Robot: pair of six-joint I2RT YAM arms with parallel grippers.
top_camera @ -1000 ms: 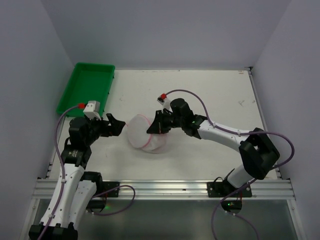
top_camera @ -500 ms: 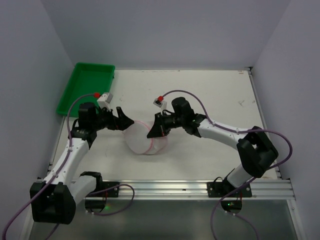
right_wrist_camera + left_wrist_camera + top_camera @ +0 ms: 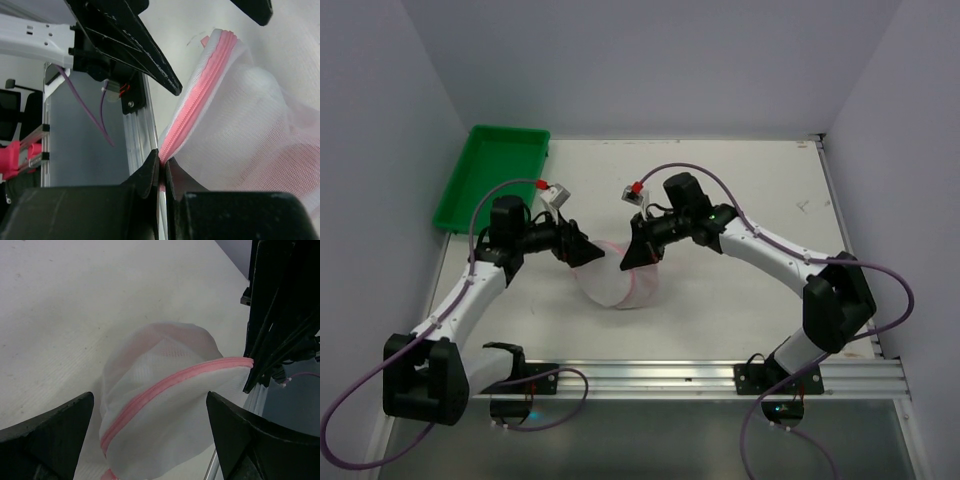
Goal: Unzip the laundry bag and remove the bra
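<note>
The laundry bag (image 3: 613,285) is a white mesh drum with a pink zip trim, lying mid-table between both arms. My right gripper (image 3: 632,262) is shut on the pink zip trim (image 3: 200,95) at the bag's upper right rim (image 3: 162,162), pulling that edge up. My left gripper (image 3: 582,250) is open at the bag's left side, its fingers astride the bag (image 3: 165,410) without touching it. The zip line (image 3: 170,387) runs closed across the bag. The bra is hidden; only a faint pink tint shows through the mesh.
A green tray (image 3: 495,175) sits at the far left corner of the table. The aluminium rail (image 3: 650,378) runs along the near edge by the arm bases. White walls close in the left, back and right sides.
My left arm has swung right and forward, bringing its open gripper up to the bag's left side. The right gripper stayed shut on the zip trim and shifted slightly.
</note>
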